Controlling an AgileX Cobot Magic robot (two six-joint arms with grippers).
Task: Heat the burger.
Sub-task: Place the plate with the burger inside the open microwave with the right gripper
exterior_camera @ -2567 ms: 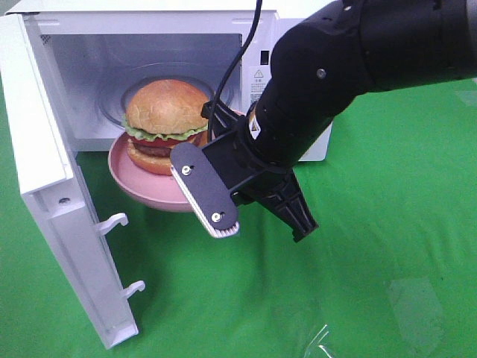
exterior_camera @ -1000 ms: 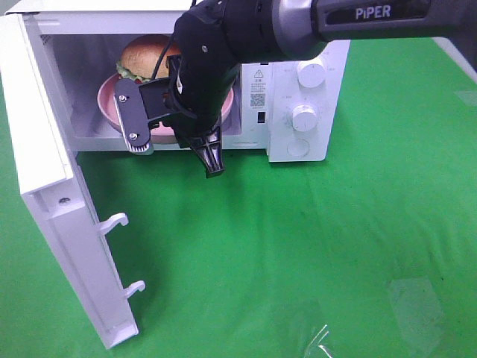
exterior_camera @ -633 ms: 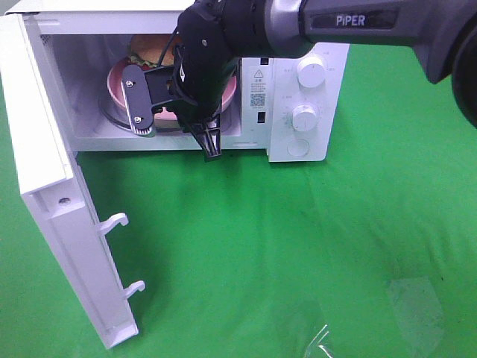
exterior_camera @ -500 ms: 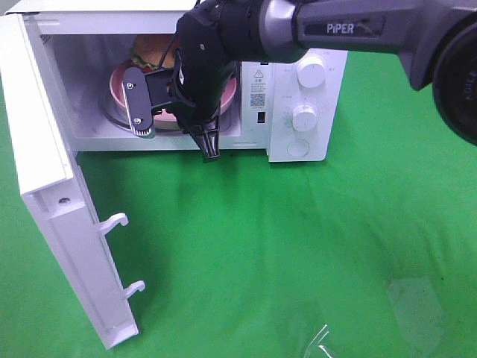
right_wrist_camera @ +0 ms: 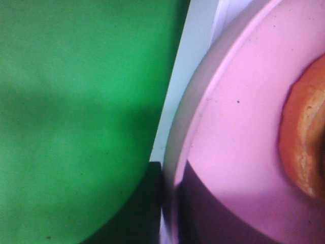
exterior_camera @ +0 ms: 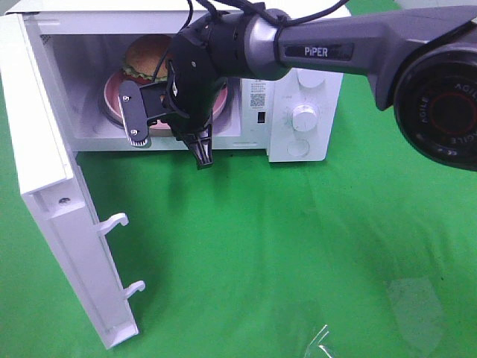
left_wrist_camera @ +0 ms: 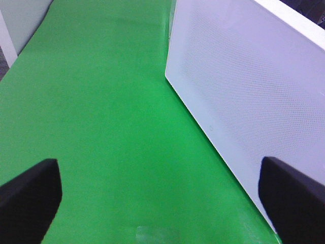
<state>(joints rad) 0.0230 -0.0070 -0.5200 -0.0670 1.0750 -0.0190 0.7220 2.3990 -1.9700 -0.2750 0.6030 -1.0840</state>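
The burger (exterior_camera: 145, 54), golden bun over green lettuce, sits on a pink plate (exterior_camera: 113, 93) inside the open microwave (exterior_camera: 298, 145). My right gripper (exterior_camera: 195, 104) reaches into the cavity, its fingers showing to the left of the wrist and below it. The right wrist view shows my right gripper (right_wrist_camera: 167, 203) shut on the plate (right_wrist_camera: 233, 137) at its rim, with the bun's edge (right_wrist_camera: 304, 137) at one side. My left gripper (left_wrist_camera: 162, 198) is open and holds nothing; it hangs over green cloth beside the door's outer face (left_wrist_camera: 244, 101). It does not show in the high view.
The microwave door (exterior_camera: 52, 194) stands swung open at the left, its latch hooks (exterior_camera: 112, 221) sticking out. Two white knobs (exterior_camera: 304, 117) sit on the control panel at the right. A bit of clear plastic (exterior_camera: 320, 343) lies on the green cloth at the front right.
My right arm has carried the plate and burger from just outside the opening into the microwave cavity. In the last half second it shifted slightly to the left.
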